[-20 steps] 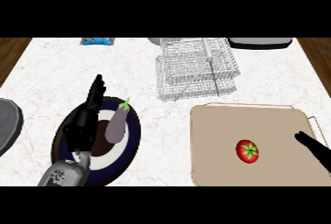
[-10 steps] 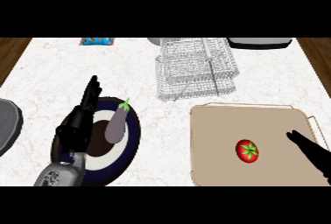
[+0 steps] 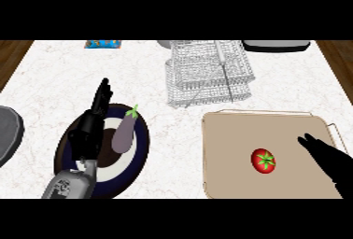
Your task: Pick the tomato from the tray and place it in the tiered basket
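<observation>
White marble (image 3: 55, 74) covered the counter I watched, with wood showing at both far corners. My left hand (image 3: 89, 126) rested over a dark plate (image 3: 141, 149) holding an eggplant (image 3: 124, 135), fingers straight. The wire tiered basket (image 3: 207, 74) stood behind. The tomato (image 3: 263, 161) lay on the tan tray (image 3: 234, 140), my right hand (image 3: 328, 156) beside it, fingers extended, apart. I could read no writing.

Left hand (image 3: 88, 133) hides part of the plate (image 3: 141, 140).
</observation>
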